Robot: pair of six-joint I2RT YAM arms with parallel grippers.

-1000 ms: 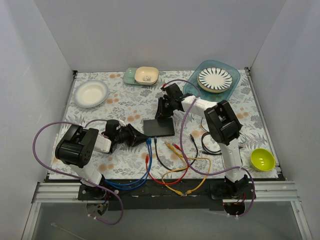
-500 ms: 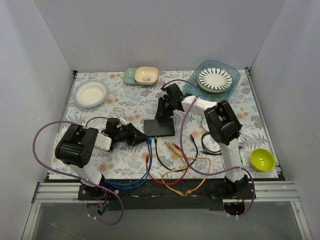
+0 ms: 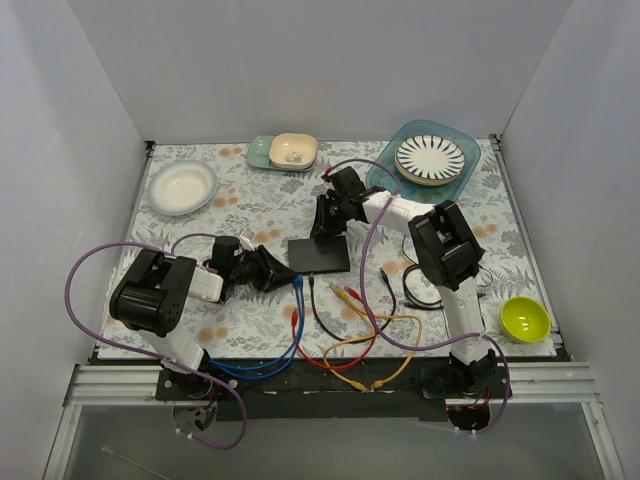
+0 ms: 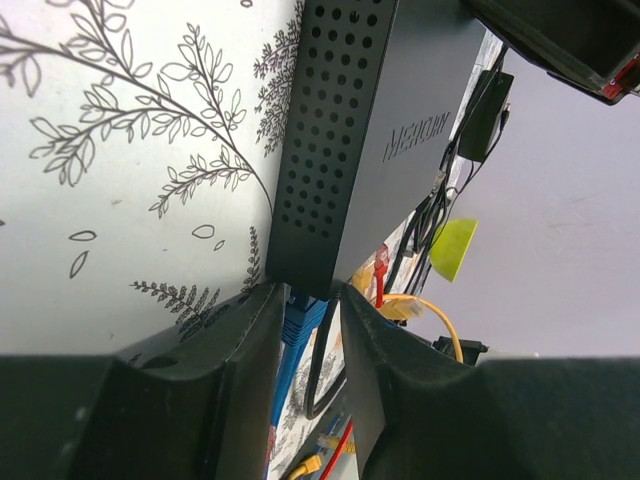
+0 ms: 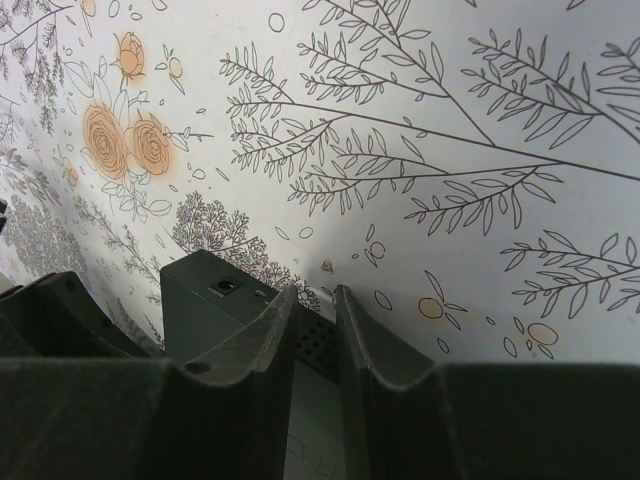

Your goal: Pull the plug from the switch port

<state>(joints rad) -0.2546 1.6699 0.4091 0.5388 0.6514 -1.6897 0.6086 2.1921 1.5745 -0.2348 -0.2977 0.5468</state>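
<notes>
You cannot see the switch port itself. The blue plug (image 4: 300,322) meets the near edge of the black switch (image 3: 318,256), which lies mid-desk, at its left corner. In the left wrist view that edge is cut off behind the fingers (image 4: 235,380).

The plug sits in the narrow gap of your left jaws, and you cannot tell whether they pinch it or only flank it. Your right jaws stand at the switch's far edge. A thin slit between them shows a perforated corner of the switch, and again you cannot tell whether they grip it.

There is one switch. The cables (image 3: 297,300) are blue, red, yellow and black, too tangled toward the front of the desk (image 3: 250,205) to count.

There are three bowls, a white bowl (image 3: 182,186), a beige bowl (image 3: 292,150) and a lime bowl (image 3: 525,318), and one striped plate (image 3: 431,158).
</notes>
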